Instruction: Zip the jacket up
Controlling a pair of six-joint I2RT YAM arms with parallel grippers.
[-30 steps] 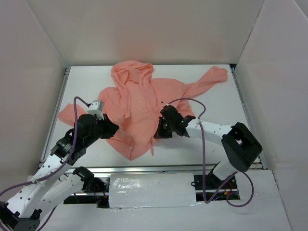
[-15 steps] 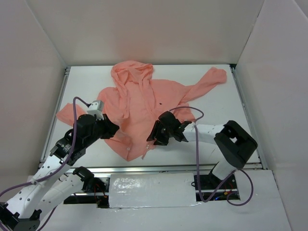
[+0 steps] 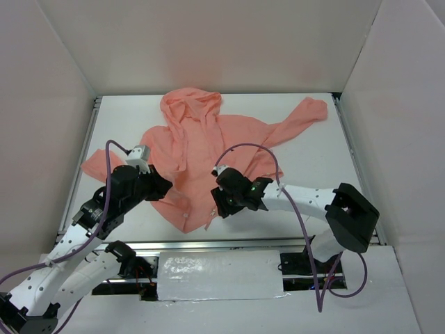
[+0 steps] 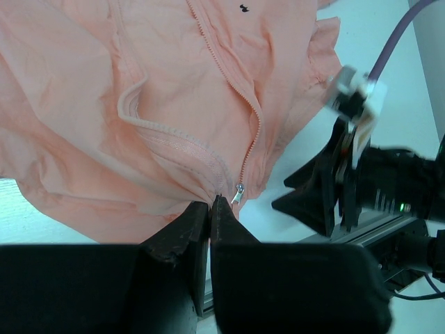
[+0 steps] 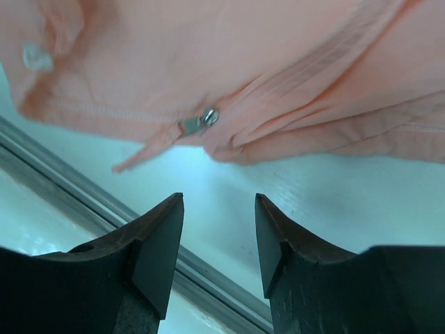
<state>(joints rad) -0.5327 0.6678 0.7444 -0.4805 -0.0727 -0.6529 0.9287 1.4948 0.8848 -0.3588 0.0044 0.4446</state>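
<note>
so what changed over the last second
The right gripper swung nearer, toward the near hem of the jacket, and opened its jaws; it now hangs open just short of the zipper pull. The left gripper stayed shut on the hem, and the jacket barely shifted.

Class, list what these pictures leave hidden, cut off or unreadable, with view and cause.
- Top view: zipper pull too small to see in detail beside the right gripper.
- Left wrist: how much jacket the left gripper pinches, hidden by its shut fingers.
- Top and left wrist: chest mark too small to read.
- Right wrist: jacket cut off by the top edge.
</note>
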